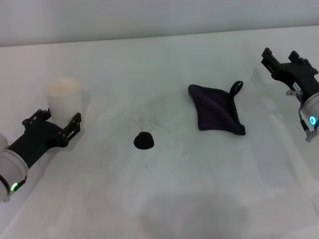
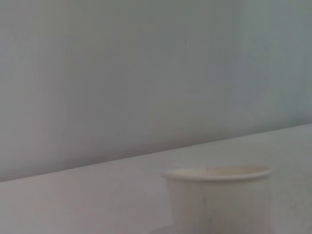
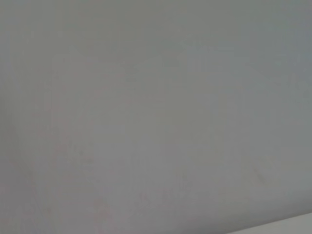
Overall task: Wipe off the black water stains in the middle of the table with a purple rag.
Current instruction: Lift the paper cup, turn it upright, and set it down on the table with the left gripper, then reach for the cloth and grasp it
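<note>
The black water stain (image 1: 143,141) is a small round black blob in the middle of the white table (image 1: 164,199), with faint grey specks just beyond it. The purple rag (image 1: 216,109) lies flat to the right of the stain, its black loop (image 1: 236,88) at the far corner. My left gripper (image 1: 56,122) holds a white paper cup between its fingers at the table's left. My right gripper (image 1: 280,59) is open and empty at the far right, to the right of the rag and apart from it.
The white paper cup stands upright at the left and fills the lower part of the left wrist view (image 2: 219,200). A plain grey wall runs behind the table. The right wrist view shows only that wall.
</note>
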